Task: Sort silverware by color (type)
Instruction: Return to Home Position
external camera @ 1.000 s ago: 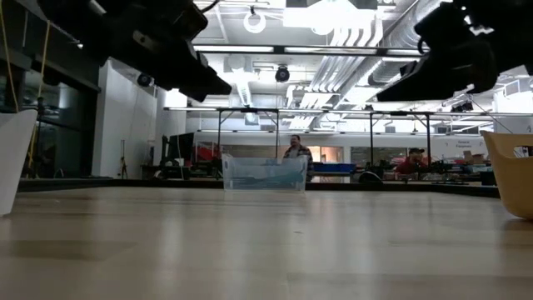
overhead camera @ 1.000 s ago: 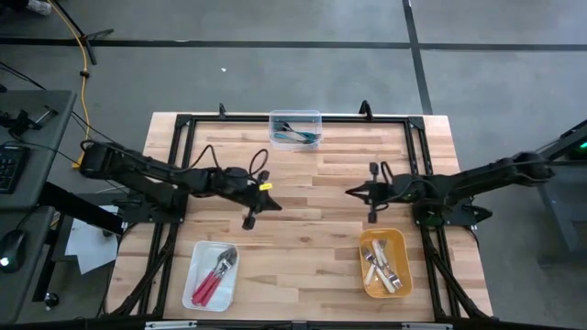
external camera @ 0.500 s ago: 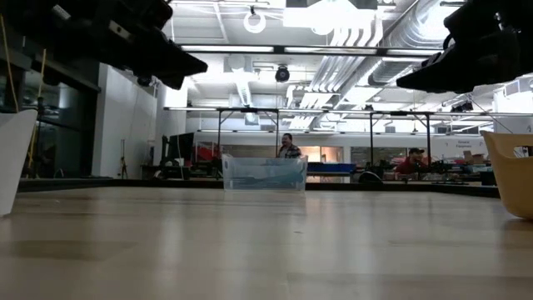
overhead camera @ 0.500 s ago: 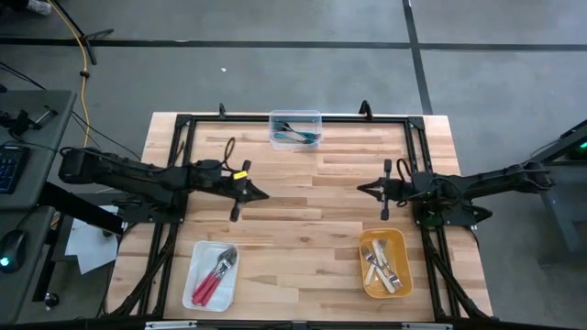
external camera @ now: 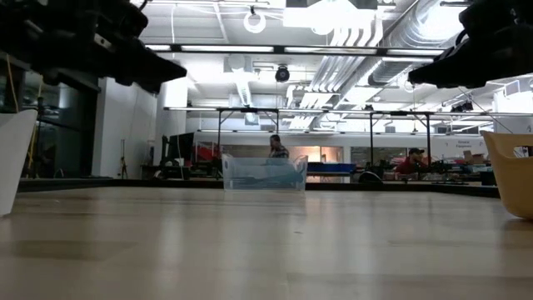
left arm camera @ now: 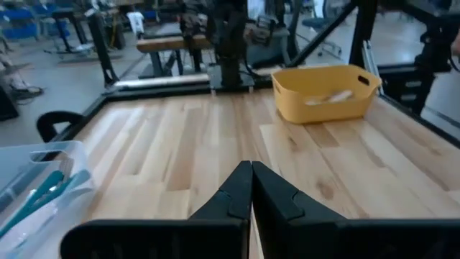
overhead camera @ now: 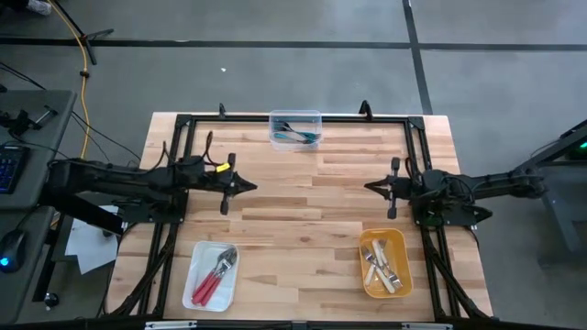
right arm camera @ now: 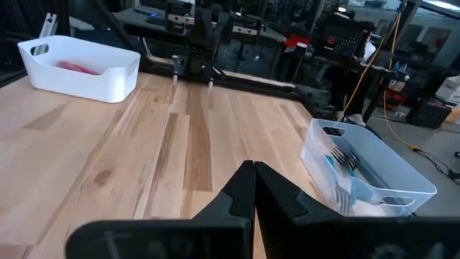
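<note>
The silverware lies sorted in three containers. Teal-handled forks [overhead camera: 295, 137] sit in a clear bin [overhead camera: 295, 117] at the far edge. Pink-red ones [overhead camera: 213, 278] fill a white tray [overhead camera: 194, 291] at the near left. White-cream ones [overhead camera: 382, 264] rest in a yellow bin [overhead camera: 367, 275] at the near right. My left gripper [overhead camera: 248, 186] hovers shut and empty over the table's left middle, pointing right. My right gripper [overhead camera: 369, 187] hovers shut and empty over the right middle, pointing left. Each wrist view shows its own fingertips closed: left gripper [left arm camera: 251, 173], right gripper [right arm camera: 253, 171].
A black frame [overhead camera: 275, 117] runs around the wooden table. Bare boards [overhead camera: 307, 211] lie between the two grippers. In the low view the clear bin [external camera: 264, 173] stands far off in the middle, and people show in the room behind it.
Both arms have drawn back over the table, fingers staying shut and empty. My left gripper has gone toward the table's left edge and my right gripper toward the right edge, so the gap between them has widened. None of the bins or forks has moved.
</note>
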Robot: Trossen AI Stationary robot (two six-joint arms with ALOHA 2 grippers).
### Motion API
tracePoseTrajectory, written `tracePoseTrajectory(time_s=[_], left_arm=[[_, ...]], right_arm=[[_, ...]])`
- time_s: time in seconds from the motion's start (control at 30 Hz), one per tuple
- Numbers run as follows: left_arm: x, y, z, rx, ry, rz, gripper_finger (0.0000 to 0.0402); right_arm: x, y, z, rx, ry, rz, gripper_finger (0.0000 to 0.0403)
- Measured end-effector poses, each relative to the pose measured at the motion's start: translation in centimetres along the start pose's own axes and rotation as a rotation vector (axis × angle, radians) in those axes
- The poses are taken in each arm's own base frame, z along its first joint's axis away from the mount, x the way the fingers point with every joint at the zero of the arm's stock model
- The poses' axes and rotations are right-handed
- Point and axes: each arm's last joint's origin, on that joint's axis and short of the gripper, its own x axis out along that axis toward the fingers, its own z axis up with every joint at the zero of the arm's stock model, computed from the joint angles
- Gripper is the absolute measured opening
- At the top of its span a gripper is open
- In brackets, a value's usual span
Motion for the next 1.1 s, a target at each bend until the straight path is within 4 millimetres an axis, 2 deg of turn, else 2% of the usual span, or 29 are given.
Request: tracePoseTrajectory(time_s=[0.37,0.77,1.1], left_arm=[[-2.5,0.4,-0.5,0.022,-0.08,0.068,0.0],[-3.3,0.8,0.1,0.011,-0.128,0.086,0.0],[-4.1,0.3,-2.5,-0.024,-0.173,0.111,0.0]], right_arm=[[-1.0,-0.7,-0.1,0.015,-0.023,-0.008,0.0],[-1.2,-1.9,-0.2,0.033,-0.049,-0.046,0.0],[-1.7,-2.2,0.1,0.043,-0.083,-0.098,0.0]])
